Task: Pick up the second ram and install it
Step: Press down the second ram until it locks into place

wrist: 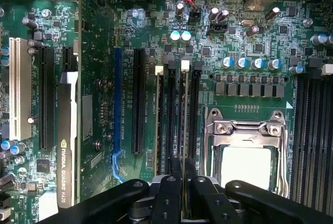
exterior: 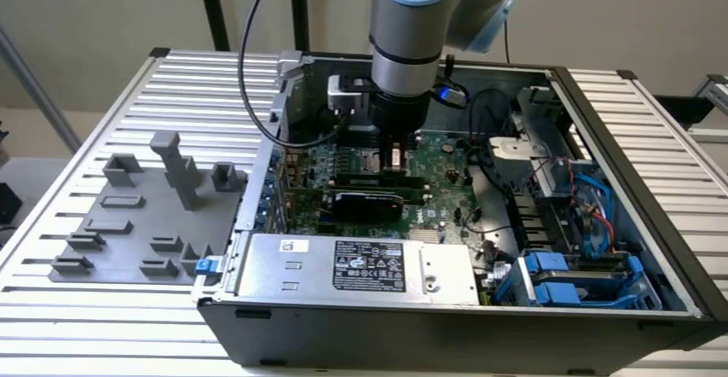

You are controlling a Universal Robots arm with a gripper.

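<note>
Seen edge-on in the wrist view, the second ram [wrist: 183,115] is a thin green stick standing in a black slot of the motherboard [wrist: 93,52], beside the CPU socket [wrist: 244,146]. My gripper [wrist: 182,174] is shut on its near end, with a black fingertip on either side. Another stick [wrist: 157,120] stands in a slot two rows over. In the exterior view my gripper [exterior: 390,151] reaches straight down into the open computer case [exterior: 637,181], low over the board.
An NVIDIA card [wrist: 65,156] lies across the expansion slots. The silver power supply [exterior: 364,266] fills the case's front, and blue drive bays [exterior: 569,279] sit at the exterior view's right. Grey holder blocks [exterior: 148,215] stand on the slatted table outside the case.
</note>
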